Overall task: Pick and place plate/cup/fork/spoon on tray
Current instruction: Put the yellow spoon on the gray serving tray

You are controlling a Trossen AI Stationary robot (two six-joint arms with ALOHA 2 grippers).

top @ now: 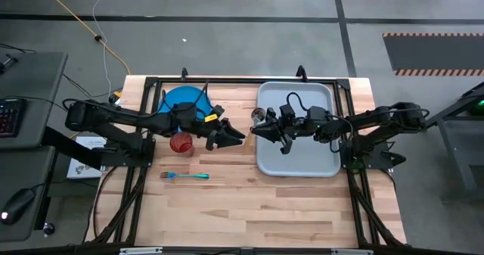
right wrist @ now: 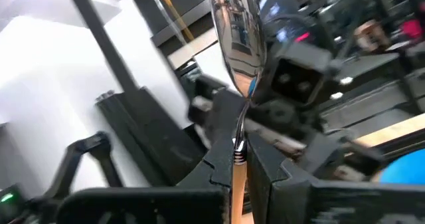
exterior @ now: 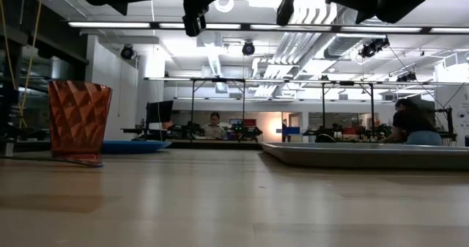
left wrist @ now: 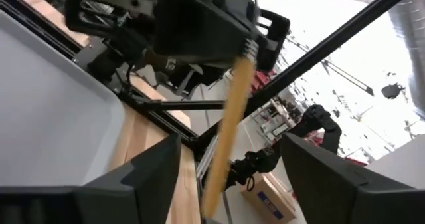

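The spoon [right wrist: 236, 58] is clamped by the right gripper [top: 255, 131] at frame centre of the high view, over the tray's [top: 302, 166] left rim. The left gripper [top: 236, 137], just left of it, is spread open around the handle without gripping. The cup [top: 181, 144], plate [top: 175, 98] and fork [top: 184, 176] are seen at centre left.

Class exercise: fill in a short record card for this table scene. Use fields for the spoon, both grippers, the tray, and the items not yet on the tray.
spoon: held in the air, handle clamped in the right gripper
right gripper: shut on the spoon, at the tray's left edge
left gripper: open, facing the right gripper
tray: no tableware lying on it
plate: on the table, left of the tray
cup: upright on the table beside the plate
fork: flat on the table
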